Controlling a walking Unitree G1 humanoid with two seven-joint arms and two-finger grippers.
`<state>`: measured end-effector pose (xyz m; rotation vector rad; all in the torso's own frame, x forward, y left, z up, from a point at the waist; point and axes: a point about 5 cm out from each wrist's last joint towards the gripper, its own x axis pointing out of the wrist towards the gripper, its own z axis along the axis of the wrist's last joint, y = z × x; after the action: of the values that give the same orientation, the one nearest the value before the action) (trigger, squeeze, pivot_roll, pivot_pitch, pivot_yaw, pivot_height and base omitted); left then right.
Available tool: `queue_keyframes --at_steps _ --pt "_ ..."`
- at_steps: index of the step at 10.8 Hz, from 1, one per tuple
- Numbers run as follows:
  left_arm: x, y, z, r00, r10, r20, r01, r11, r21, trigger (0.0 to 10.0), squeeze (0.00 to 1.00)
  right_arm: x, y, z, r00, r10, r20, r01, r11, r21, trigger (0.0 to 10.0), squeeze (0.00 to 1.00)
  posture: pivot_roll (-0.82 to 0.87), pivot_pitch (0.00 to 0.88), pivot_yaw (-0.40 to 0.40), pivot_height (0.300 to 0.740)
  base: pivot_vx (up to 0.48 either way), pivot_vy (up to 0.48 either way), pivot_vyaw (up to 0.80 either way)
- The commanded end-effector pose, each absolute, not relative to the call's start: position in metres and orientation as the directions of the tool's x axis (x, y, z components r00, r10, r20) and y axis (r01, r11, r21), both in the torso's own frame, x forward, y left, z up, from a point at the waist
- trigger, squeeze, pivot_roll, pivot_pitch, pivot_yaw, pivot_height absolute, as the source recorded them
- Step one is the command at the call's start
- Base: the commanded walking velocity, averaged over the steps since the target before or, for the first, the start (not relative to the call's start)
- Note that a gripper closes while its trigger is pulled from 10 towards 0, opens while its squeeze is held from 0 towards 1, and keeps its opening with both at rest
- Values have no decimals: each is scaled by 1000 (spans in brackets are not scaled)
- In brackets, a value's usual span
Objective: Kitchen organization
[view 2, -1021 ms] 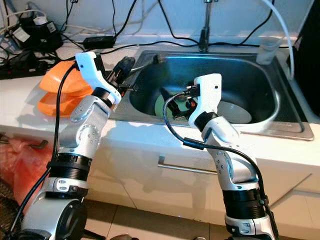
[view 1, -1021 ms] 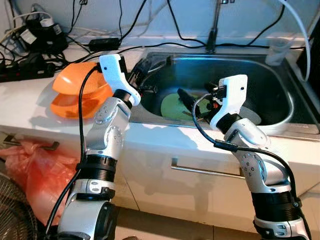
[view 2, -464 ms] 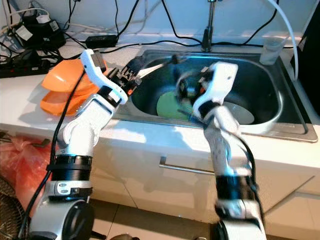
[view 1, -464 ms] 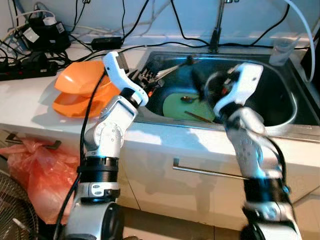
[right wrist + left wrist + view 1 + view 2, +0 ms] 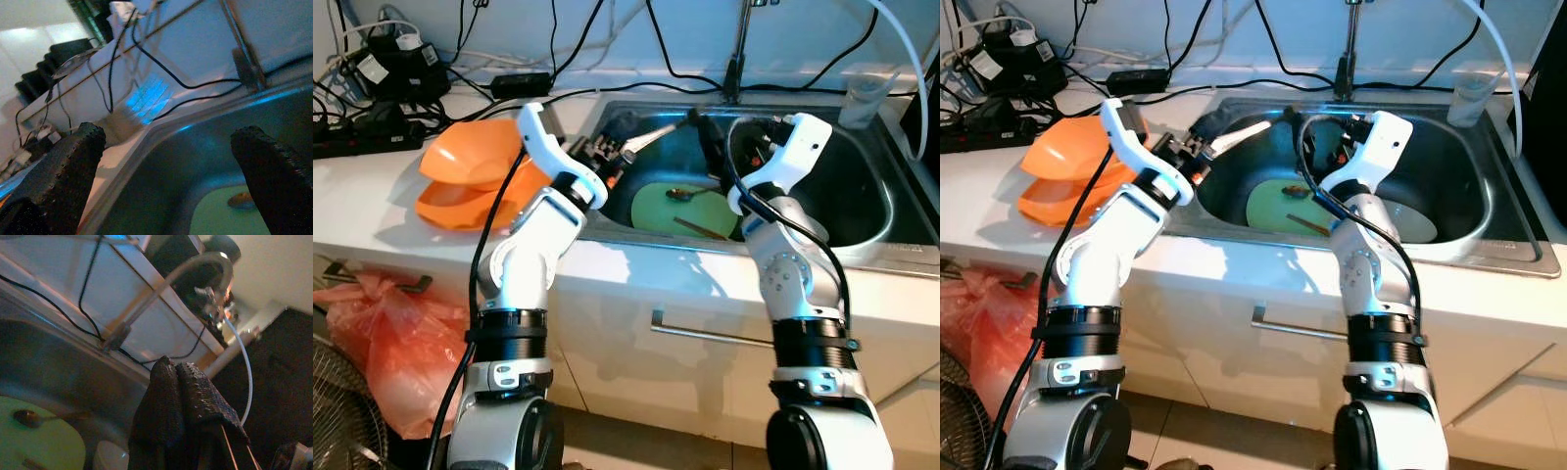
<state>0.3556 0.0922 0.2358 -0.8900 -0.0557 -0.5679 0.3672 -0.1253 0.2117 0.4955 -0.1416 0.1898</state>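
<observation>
My left gripper (image 5: 612, 155) hovers over the left rim of the steel sink (image 5: 862, 230), shut on a thin pale utensil (image 5: 656, 130) that points toward the faucet; its fingers (image 5: 168, 396) are pressed together in the left wrist view. Raised over the back of the basin, my right gripper (image 5: 713, 147) is open with nothing between its fingers (image 5: 73, 161). A green plate (image 5: 671, 213) lies on the sink floor below. On it rest a spoon (image 5: 679, 194) and a brown stick (image 5: 702, 229). A white dish (image 5: 1402, 220) lies beside the plate.
Two stacked orange bowls (image 5: 470, 181) sit on the counter left of the sink. Power strips and cables (image 5: 382, 69) crowd the back left. The faucet (image 5: 736, 59) and a clear cup (image 5: 862, 96) stand behind the basin. A red bag (image 5: 372, 338) hangs below the counter.
My right gripper has risen from low over the green plate to the back of the sink. My left gripper has moved slightly right with the utensil. The camera shifted a little.
</observation>
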Motion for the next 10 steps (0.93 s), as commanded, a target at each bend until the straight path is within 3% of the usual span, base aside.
queue_keyframes --at_steps 1,3,4,5,6,7,8,10 --pt "358 95 249 849 -435 301 502 484 -716 0 0 370 -121 216 971 136 198 -218 842 494 10000 1000 79 0 118 740 0 0 0" --pt "360 99 251 855 -423 301 495 489 -719 0 0 371 -119 212 975 124 186 -208 805 555 10000 1000 81 0 124 740 0 0 0" --pt "362 100 252 859 -416 298 487 486 -725 0 0 371 -112 199 978 155 137 -207 719 663 10000 1000 83 0 127 740 0 0 0" --pt "362 98 252 856 -423 297 490 483 -726 0 0 370 -105 194 970 205 130 -237 689 685 10000 1000 84 0 129 740 0 0 0" --pt "362 97 250 856 -429 291 488 479 -730 0 0 369 -97 193 960 246 136 -269 665 697 10000 737 83 0 129 740 0 0 0" --pt "361 97 248 859 -426 282 479 480 -735 0 0 368 -90 198 941 296 166 -323 635 702 10000 71 83 0 125 740 0 0 0" --pt "362 98 247 863 -422 278 473 482 -738 0 0 368 -86 201 927 327 185 -358 619 699 10000 0 81 0 121 740 0 0 0" --pt "365 105 242 883 -385 270 442 482 -756 0 0 356 -74 208 850 467 243 -486 521 701 10000 0 73 0 102 740 0 0 0"
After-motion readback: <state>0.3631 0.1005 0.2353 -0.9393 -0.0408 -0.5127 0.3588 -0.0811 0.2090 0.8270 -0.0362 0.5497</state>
